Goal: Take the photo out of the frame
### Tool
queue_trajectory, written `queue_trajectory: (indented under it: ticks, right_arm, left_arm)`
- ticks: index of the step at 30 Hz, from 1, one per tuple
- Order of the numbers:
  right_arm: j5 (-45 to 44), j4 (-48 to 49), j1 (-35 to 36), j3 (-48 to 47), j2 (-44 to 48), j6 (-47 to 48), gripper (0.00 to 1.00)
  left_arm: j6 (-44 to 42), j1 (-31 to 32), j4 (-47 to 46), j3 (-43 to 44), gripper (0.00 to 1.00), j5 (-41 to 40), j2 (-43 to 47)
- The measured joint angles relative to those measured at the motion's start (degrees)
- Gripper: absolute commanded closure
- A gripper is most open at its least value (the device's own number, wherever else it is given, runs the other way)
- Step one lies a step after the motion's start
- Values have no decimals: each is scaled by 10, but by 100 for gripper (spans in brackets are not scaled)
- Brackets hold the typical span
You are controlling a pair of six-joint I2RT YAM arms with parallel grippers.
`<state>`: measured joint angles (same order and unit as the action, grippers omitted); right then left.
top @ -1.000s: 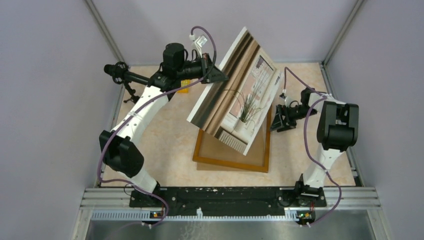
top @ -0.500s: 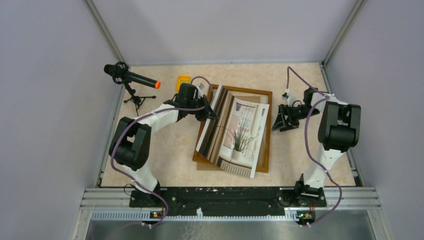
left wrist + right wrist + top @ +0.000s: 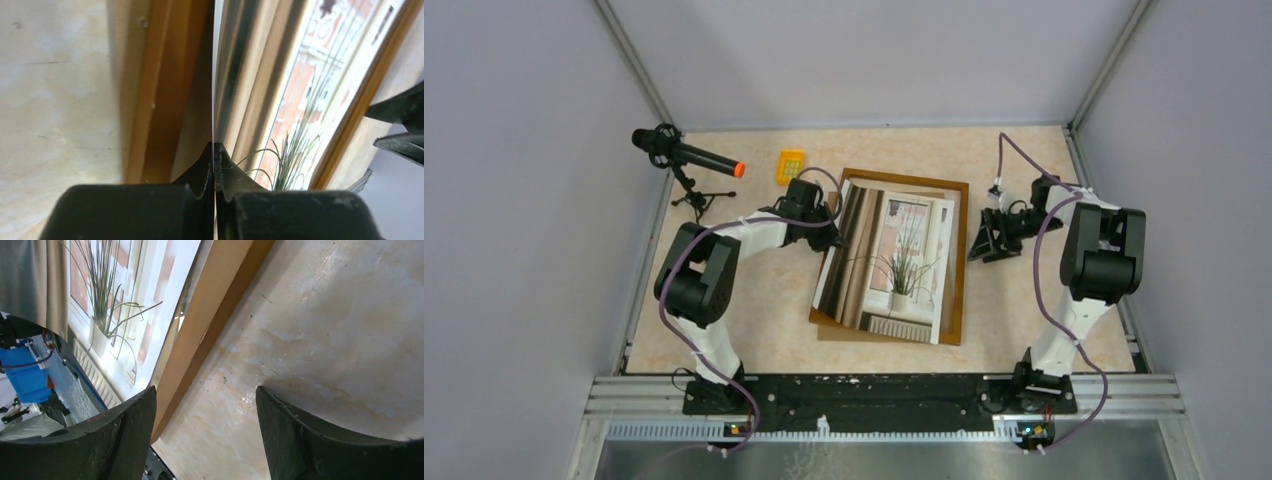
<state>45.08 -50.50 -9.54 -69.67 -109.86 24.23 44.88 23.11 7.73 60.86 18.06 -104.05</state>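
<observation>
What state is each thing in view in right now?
photo, face up, left edge lifted off the frame, pinched by the left hand.
frame, flat on the table under the photo.
left hand, shut on the photo's edge.
right hand, open, empty, beside the frame.
telescope, standing on its tripod.
yellow device, lying flat on the table.

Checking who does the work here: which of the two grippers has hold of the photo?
The left gripper, shut on the left edge of the photo. The right gripper stands open beside the right side of the frame, holding nothing.
</observation>
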Motion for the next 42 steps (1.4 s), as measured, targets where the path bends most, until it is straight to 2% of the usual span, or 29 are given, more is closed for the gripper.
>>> queue_trajectory:
  ticks: [1,5,6,7,10,11,18,23,28,30,32,37,42]
  right_arm:
    - [0,1,0,0,0,0,28]
    - [2,4,1,3,0,-4,28]
    - [2,4,2,3,0,-5,28]
    - [2,4,2,2,0,-5,28]
    - [0,4,4,2,0,-5,28]
    - [-1,3,4,1,0,-5,28]
    - [-14,3,8,-9,0,-9,27]
    - [-29,3,8,-18,0,-9,24]
    - [-40,-3,8,-48,1,-9,15]
    - [-44,-5,9,-62,8,-9,6]
    - [-48,-12,11,-75,21,-9,1]
    - [-50,-24,30,-119,68,-11,1]
    - [-46,-27,56,-129,136,-18,1]
  left_arm:
    - [0,0,2,0,79,-5,-1]
    - [1,5,4,0,50,-13,-8]
    - [-3,9,2,1,35,-11,-8]
    - [-9,16,1,4,26,-12,-8]
    - [-37,47,0,21,5,-13,0]
    - [-49,55,2,25,2,-16,7]
    - [-143,91,63,70,1,-48,65]
    - [-230,97,132,124,1,-105,95]
    - [-323,98,181,185,1,-162,112]
    - [-364,98,199,207,1,-173,117]
    - [-404,98,226,238,1,-170,117]
    - [-475,87,276,309,1,-118,118]
    - [-515,52,313,331,1,-35,121]
